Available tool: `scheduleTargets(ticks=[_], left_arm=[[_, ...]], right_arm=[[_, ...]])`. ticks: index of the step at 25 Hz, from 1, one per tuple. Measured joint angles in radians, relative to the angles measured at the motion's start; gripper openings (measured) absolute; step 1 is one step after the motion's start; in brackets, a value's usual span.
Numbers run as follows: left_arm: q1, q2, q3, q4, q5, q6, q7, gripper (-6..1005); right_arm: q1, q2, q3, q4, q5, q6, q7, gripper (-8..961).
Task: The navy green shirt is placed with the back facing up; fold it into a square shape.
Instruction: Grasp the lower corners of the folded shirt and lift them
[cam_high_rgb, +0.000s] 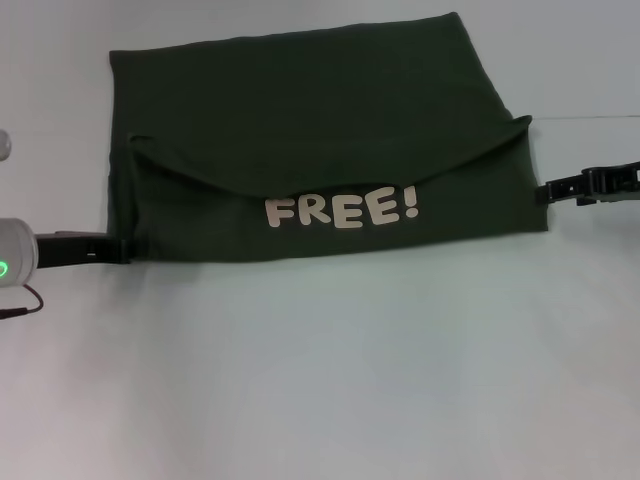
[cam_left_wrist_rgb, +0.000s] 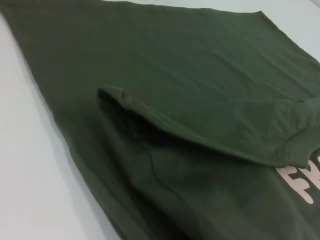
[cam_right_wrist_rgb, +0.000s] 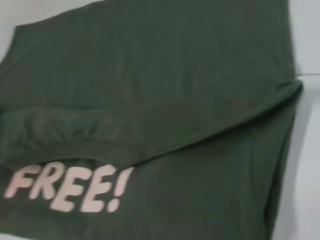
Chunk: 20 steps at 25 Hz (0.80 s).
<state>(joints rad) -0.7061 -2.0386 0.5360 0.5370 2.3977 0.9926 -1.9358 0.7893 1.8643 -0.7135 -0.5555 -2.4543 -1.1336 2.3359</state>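
Note:
The dark olive-green shirt (cam_high_rgb: 300, 120) lies flat on the white table, partly folded. A folded-over edge runs in a curve across its middle. Pale letters "FREE!" (cam_high_rgb: 342, 210) show on the near part, below that edge. The shirt fills the left wrist view (cam_left_wrist_rgb: 190, 75) and the right wrist view (cam_right_wrist_rgb: 165, 75), where the letters (cam_right_wrist_rgb: 65, 187) also show. My left gripper (cam_high_rgb: 122, 247) is at the shirt's near left corner, low on the table. My right gripper (cam_high_rgb: 543, 192) is at the shirt's right edge, just below the fold's end.
The white table (cam_high_rgb: 320, 380) stretches bare in front of the shirt. A thin dark cable (cam_high_rgb: 22, 303) loops by my left arm at the left edge. A faint seam line (cam_high_rgb: 590, 118) runs across the table at the right.

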Motion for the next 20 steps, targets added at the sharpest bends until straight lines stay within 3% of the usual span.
scheduleTargets(ticks=[20], left_arm=[[-0.009,0.002,0.002,-0.005,0.0,0.0,0.0,33]], right_arm=[[0.015,0.068,-0.052,0.05,-0.026,0.198,-0.038,761]])
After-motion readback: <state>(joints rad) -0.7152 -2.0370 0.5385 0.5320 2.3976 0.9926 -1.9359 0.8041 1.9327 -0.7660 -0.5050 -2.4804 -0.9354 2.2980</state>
